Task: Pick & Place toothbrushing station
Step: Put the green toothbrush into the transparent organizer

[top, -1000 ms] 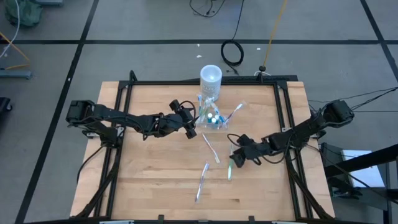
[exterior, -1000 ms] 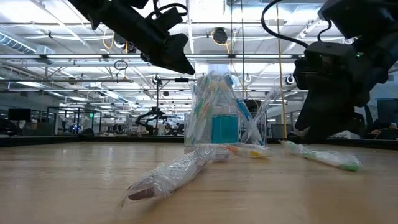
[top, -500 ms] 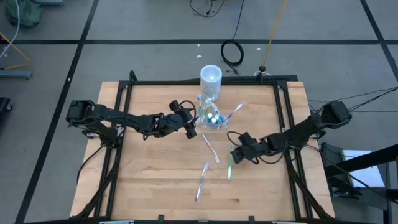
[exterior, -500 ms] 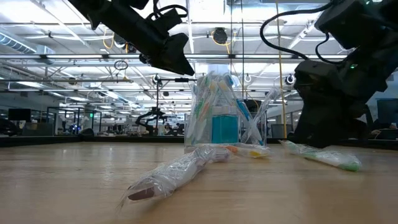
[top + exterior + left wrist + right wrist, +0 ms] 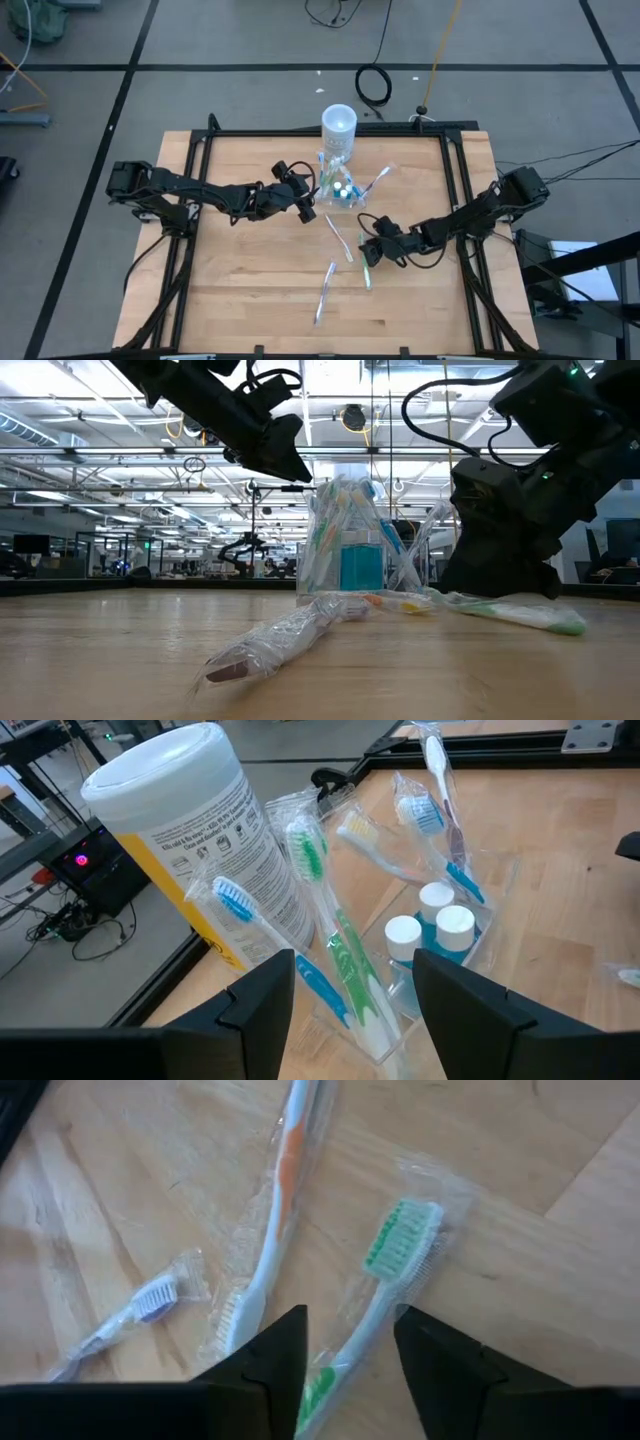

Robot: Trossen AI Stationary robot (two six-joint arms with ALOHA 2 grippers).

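We see the toothbrushing station standing upright near the far edge of the wooden worktop, a clear container holding wrapped toothbrushes and three white-capped blue tubes. Just behind it stands a tall white cylinder. Our left end effector hovers just beside the station on its left, above the worktop, its two fingers spread apart and holding nothing; through its wrist camera we look straight at the container between the fingers.

Three wrapped toothbrushes lie loose on the worktop in front of the station: an orange-and-white one, a green one and one with a blue-white handle nearest the front edge. Our right end effector is low over the green toothbrush, fingers parted, with the brush's handle running between them. We cannot tell whether the fingers touch the wrapper. The orange-and-white brush lies just beside it.
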